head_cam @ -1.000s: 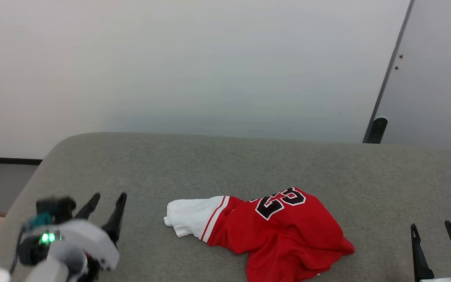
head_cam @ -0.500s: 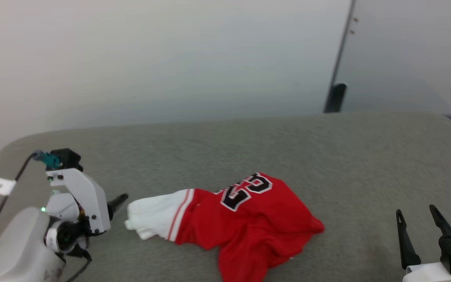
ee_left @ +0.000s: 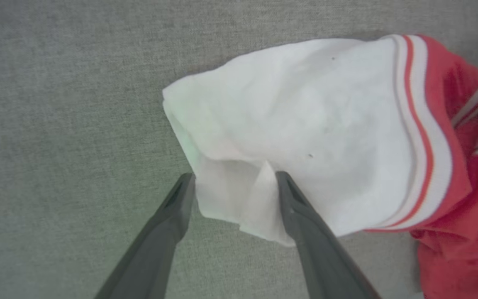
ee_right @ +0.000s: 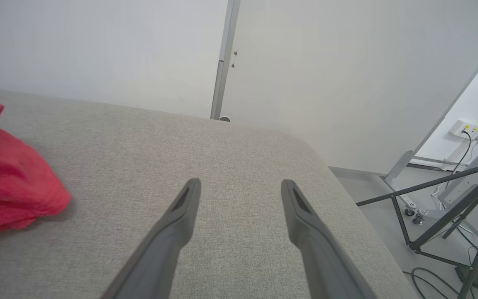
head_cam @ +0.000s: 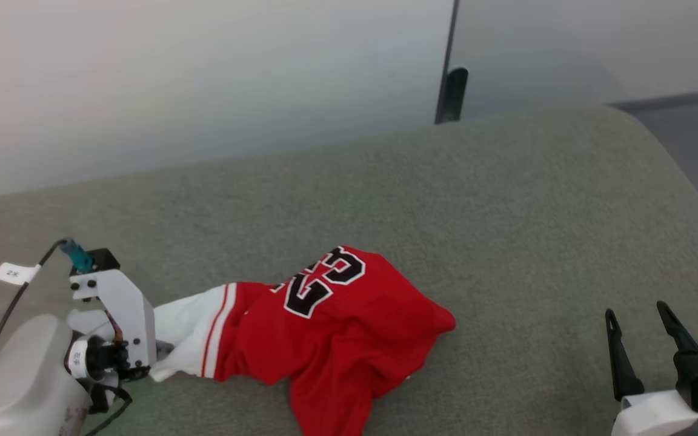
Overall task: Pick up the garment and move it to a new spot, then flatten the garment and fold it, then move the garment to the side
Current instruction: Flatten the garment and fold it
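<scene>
The garment (head_cam: 337, 321) lies crumpled on the grey cushioned surface (head_cam: 506, 212): red body, black white-outlined 23 facing up, and a white sleeve (head_cam: 188, 330) with red stripe trim pointing left. In the left wrist view my left gripper (ee_left: 235, 177) is open, and a fold of the white sleeve's (ee_left: 297, 120) edge lies between its two fingers. My right gripper (head_cam: 635, 309) stands open at the lower right, well apart from the garment. Its fingers hold nothing (ee_right: 241, 182), and the red cloth (ee_right: 6, 187) lies to their left.
The grey surface rounds off to the right, with floor beyond it. A pale wall and a dark post (head_cam: 449, 97) stand behind. Black tripod legs (ee_right: 450, 199) and cables sit on the floor to the right. A tagged cable (head_cam: 13, 274) trails from my left wrist.
The head camera has swung to the right, shifting the whole picture. My left gripper has moved from beside the garment onto the white sleeve's edge. The right gripper stays open.
</scene>
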Robot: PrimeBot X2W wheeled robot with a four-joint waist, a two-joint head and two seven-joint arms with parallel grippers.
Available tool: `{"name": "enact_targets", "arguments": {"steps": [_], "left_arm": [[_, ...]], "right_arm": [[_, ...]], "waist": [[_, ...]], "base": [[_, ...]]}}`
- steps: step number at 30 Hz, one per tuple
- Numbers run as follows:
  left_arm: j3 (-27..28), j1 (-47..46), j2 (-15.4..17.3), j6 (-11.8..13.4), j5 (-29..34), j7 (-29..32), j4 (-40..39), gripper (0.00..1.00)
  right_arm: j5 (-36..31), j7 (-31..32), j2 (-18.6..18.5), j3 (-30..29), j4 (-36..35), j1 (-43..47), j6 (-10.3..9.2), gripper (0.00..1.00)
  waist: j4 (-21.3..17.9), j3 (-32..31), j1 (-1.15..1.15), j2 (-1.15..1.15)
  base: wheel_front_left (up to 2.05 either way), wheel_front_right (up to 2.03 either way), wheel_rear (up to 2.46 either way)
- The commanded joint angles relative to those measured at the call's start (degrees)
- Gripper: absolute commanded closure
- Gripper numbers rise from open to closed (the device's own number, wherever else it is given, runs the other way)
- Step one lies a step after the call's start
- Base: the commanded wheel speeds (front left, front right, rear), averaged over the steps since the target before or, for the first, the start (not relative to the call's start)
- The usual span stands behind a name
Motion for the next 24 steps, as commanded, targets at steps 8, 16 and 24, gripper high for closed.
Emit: {"name": "enact_targets", "arguments": {"steps": [8,16,24], "left_arm": [[-0.86,-1.52,-1.62,1.09,0.39,0.62,6.58,0.00],[-1.03,-3.08,-4.39,-1.16,-0.99,0.88,11.31,1.00],[-2.16,-7.94,-2.37,-3.12,1.23,-1.63,10.92,1.00]], "right_arm": [[-0.23,-0.31,0.74,-0.27,-0.06,-1.94,-0.02,0.00],[-0.58,-0.59,1.10,-0.48,0.80,-3.00,-0.02,0.00],[-1.06,-0.40,1.19,-1.11,0.95,-1.59,-0.02,0.00]], "waist": [[-1.62,3.74,0.00,0.00],[-0.39,4.27,0.00,0.00],[1.54,1.68,0.00,0.00]], "base": [[0.00,0.00,0.00],[0.00,0.00,0.00],[0.00,0.00,0.00]]}}
